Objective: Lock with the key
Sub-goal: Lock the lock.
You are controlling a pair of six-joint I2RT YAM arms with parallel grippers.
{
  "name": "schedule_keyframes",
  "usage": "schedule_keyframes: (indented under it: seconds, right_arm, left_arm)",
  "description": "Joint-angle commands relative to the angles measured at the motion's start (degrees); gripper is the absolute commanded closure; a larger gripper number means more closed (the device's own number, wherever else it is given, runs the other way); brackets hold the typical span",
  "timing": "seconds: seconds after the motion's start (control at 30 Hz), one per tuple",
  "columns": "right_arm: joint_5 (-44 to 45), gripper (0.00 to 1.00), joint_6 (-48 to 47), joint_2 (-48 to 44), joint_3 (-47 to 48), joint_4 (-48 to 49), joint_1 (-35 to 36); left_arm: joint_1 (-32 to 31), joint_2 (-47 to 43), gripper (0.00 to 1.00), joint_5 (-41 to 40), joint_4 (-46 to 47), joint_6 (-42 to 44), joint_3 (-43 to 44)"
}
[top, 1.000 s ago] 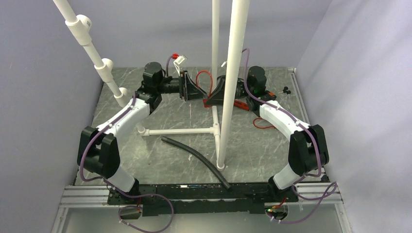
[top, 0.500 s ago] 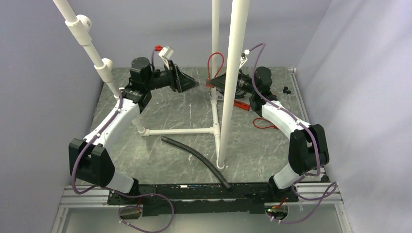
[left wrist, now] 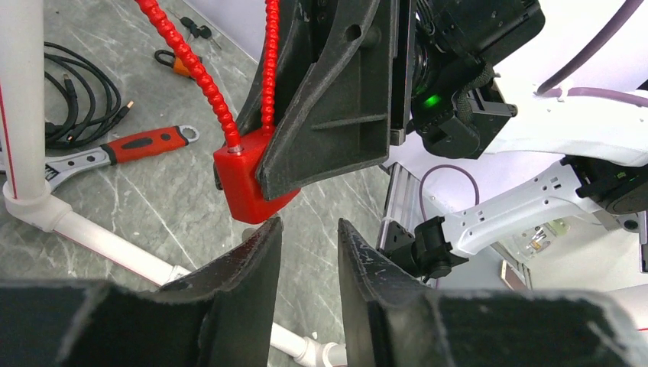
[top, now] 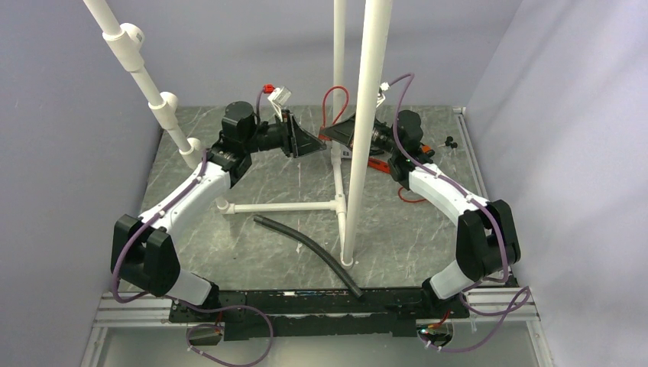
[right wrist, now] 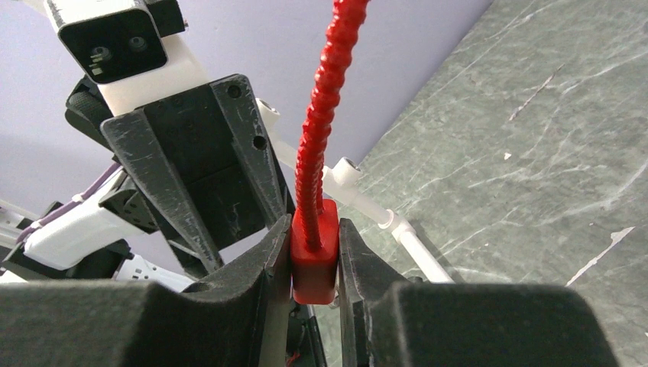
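over the grey table (top: 275, 191), in the upper middle of the top view, both arms reach in beside the white pipe frame (top: 365, 115), wrists level and facing each other. the right gripper (right wrist: 315, 229) is clenched on the red lock (right wrist: 313, 256), cable loop up. the left gripper (left wrist: 309, 229) is just under it, jaws slightly parted, apparently empty. no key shows in either gripper. an off-line approach could twist the lock in its grip.

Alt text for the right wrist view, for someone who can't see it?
The right gripper clamps a red lock body, its red segmented cable rising out of frame. The left gripper faces it close behind, above a green marbled table.
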Motion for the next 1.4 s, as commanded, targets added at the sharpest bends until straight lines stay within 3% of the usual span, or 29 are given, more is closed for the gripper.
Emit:
schedule_keyframes:
  seconds: [0.0,0.43,0.57,0.77,0.97,1.2,1.3,1.37]
  right_arm:
    - [0.5,1.00,2.4,-2.7,-0.4,5.7,0.7]
    - [-0.5,1.00,4.8,-3.7,-1.5,9.0,1.0]
    - [-1.1,1.00,5.4,-3.9,-2.2,10.4,1.1]
    - [-4.5,1.00,7.0,-3.4,-2.9,16.7,1.0]
    - [-7.5,1.00,10.3,-2.7,-3.5,25.9,0.9]
    - [-8.5,1.00,10.2,-2.4,-3.1,27.4,0.6]
    - [-9.5,1.00,9.7,-2.4,-2.9,27.0,-0.3]
    - [-11.0,1.00,8.4,-2.6,-2.8,26.2,-1.0]
  left_arm:
    - [-0.3,-0.3,0.64,-1.3,3.3,-1.3,-0.2]
    - [-0.3,0.7,0.62,-4.2,0.8,-0.9,0.9]
    - [-0.3,1.2,0.69,-3.7,1.9,-1.7,0.9]
    - [-0.3,2.3,1.00,3.8,14.0,-9.7,-1.6]
    - [-0.3,4.7,1.00,11.0,27.4,-22.6,-4.3]
    - [-0.3,4.8,1.00,13.7,34.6,-27.9,-7.1]
    - [-0.3,3.9,0.73,15.6,35.0,-27.1,-8.5]
    - [0.1,2.5,0.61,16.8,32.5,-24.9,-9.2]
